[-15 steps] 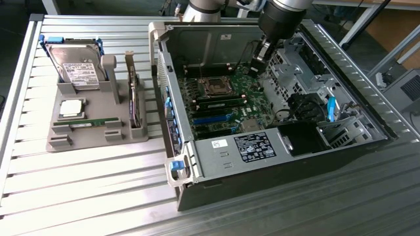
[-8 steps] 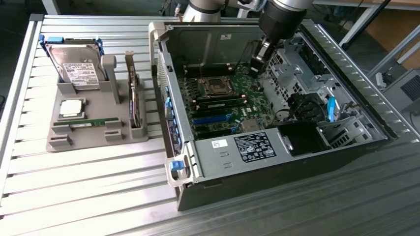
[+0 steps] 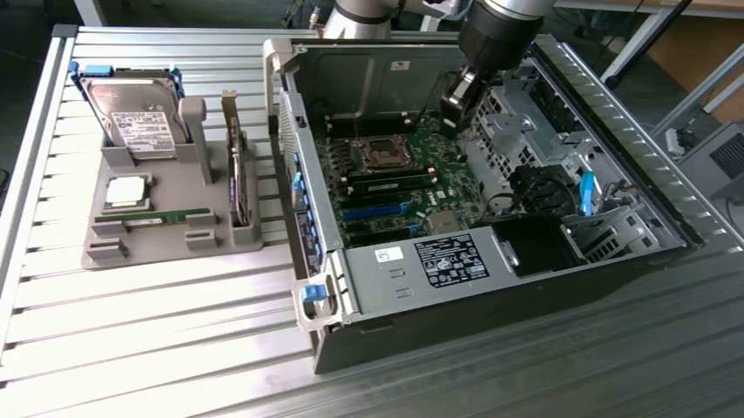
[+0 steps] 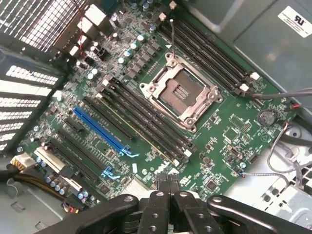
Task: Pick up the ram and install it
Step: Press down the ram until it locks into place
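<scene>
**A:** What is the gripper (image 4: 168,189) doing?

**B:** Its fingers are pressed together with nothing between them. It hangs inside the case (image 3: 279,104), low over the board (image 4: 229,126).

**A:** And where is the ram?

**B:** I take the ram (image 4: 138,129) to be the green stick standing on edge in a slot just beside the socket (image 4: 183,92). It looks seated, though I cannot tell whether the end latches are home. In the exterior view the gripper (image 3: 454,109) sits towards the board's far edge and that view's right. The ram (image 3: 389,182) lies on the socket's near side, so the socket is roughly between them.

**A:** Which way does it run?

**B:** Along its slot, parallel to the empty black slots on either side of the socket. Its long axis runs across the exterior view, from that view's left to its right. The closed fingertips are near one end of that slot bank, not over the stick's middle.

**A:** Is there another stick?

**B:** Yes, a twin (image 3: 157,215) stands on edge in the grey holder (image 3: 174,248), outside the case and well apart from the gripper.
</scene>
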Available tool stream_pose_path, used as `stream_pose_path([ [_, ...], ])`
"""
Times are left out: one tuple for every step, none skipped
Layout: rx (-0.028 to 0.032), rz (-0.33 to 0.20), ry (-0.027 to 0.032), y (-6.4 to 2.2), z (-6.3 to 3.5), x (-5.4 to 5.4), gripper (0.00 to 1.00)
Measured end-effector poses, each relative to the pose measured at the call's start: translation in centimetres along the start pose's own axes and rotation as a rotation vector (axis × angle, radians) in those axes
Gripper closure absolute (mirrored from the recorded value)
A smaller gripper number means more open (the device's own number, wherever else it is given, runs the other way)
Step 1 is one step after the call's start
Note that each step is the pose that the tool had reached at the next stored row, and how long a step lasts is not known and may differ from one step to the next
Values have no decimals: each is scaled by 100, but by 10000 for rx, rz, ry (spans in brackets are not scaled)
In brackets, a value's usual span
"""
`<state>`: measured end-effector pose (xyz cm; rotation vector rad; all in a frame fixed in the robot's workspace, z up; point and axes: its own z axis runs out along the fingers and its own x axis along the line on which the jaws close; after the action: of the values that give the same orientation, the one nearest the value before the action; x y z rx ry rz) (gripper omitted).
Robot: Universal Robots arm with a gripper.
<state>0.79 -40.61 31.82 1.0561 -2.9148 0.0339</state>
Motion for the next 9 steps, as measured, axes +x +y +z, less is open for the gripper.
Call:
stream_pose_path([
  [-2, 165, 5, 0, 1, 0, 91],
  [-3, 325, 12, 0, 2, 0, 91],
  [-3, 439, 17, 0, 2, 0, 91],
  [-3, 523, 21, 0, 3, 0, 91],
  [-2, 618, 26, 0, 3, 0, 91],
  [-1, 712, 30, 0, 3, 0, 91],
  [-2, 845, 36, 0, 4, 0, 91],
  [-4, 939, 38, 0, 5, 0, 91],
  [-8, 1108, 43, 0, 6, 0, 91],
])
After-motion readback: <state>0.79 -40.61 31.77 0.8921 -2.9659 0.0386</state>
